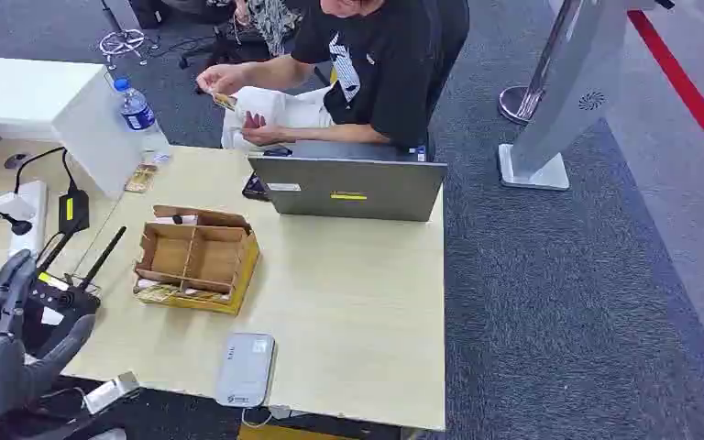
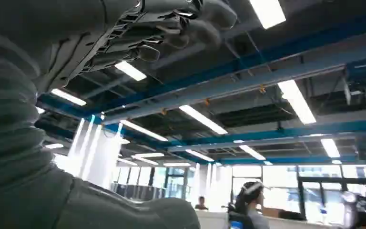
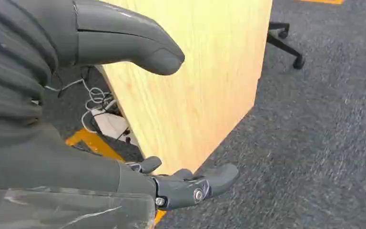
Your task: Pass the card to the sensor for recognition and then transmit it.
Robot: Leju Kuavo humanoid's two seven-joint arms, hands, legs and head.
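Raised left of the sensor, the left hand is empty, fingers spread. Beyond the sensor, a person's hand holds the card. Beside the desk, the right hand hangs empty. Nothing appears done yet.

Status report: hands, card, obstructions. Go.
Left hand raised at table's near-left corner, open, empty. Right hand low beside the table, open, empty. Card in the person's hand, beyond the table. Laptop and cardboard box between.
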